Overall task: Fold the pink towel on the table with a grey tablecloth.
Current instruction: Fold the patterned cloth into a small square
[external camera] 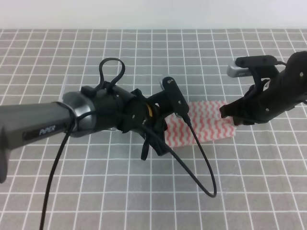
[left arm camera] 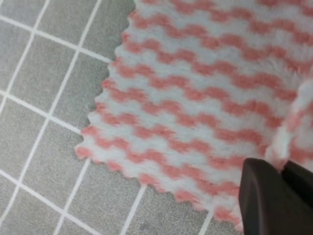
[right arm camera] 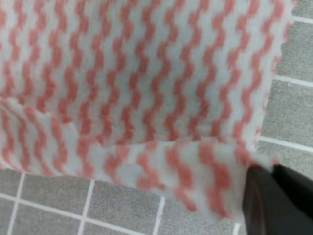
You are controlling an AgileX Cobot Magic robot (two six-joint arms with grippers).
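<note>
- Two arms met over the pink towel [external camera: 211, 125], which lay near the middle of the table with a grey tablecloth [external camera: 72, 182], between the two grippers.
- The left gripper [external camera: 160, 136] sat at the towel's left edge; in the left wrist view its dark fingers [left arm camera: 274, 200] were pressed together on a raised bit of the cloth.
- The right gripper [external camera: 229, 112] sat at the towel's upper right corner; in the right wrist view its fingers [right arm camera: 276, 200] were clamped on a lifted, turned-over edge.
- The remaining cloth lay flat, its zigzag edge on the white grid lines.
</note>
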